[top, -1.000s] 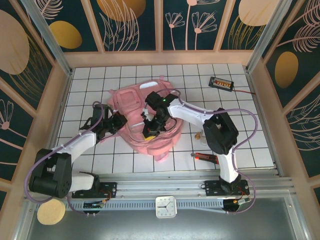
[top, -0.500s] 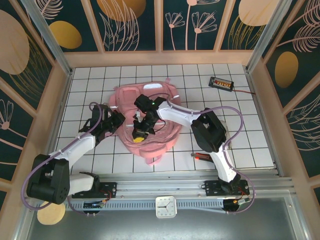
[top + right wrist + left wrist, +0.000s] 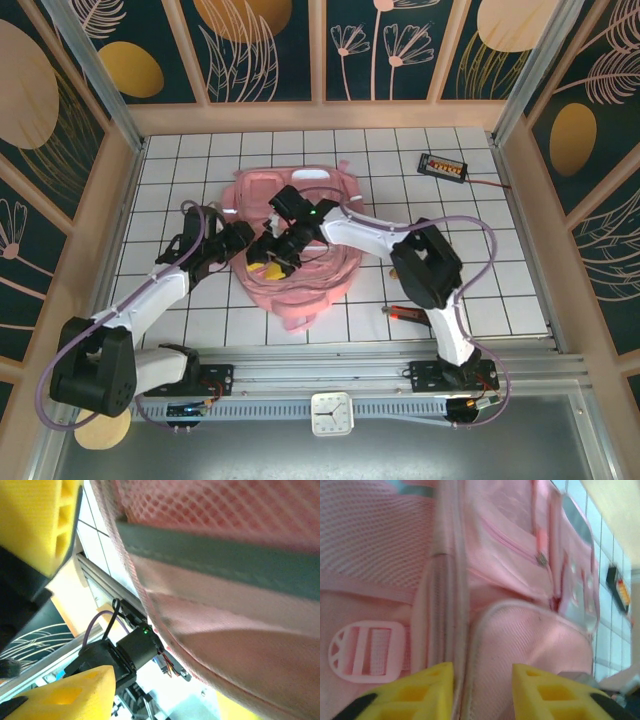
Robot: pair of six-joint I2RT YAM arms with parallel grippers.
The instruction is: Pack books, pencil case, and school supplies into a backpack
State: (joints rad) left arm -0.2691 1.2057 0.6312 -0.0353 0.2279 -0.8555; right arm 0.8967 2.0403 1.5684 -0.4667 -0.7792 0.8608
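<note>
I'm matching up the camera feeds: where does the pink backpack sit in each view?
Top external: the backpack lies mid-table.
Left wrist: backpack close up, mesh and buckle on the left, zip pockets on the right.
Right wrist: backpack mesh and grey trim, upper right.
Shared landmark: the white gridded table, at the upper right in left wrist and the upper left in right wrist.

Backpack [image 3: 300,296], wired box [image 3: 442,166] on tiled table [image 3: 180,170]

You have nothing legible here. The dial of the white clock [image 3: 332,414] at the near rail is too small for you to read, as is the face of the black box [image 3: 443,166] with orange buttons.
</note>
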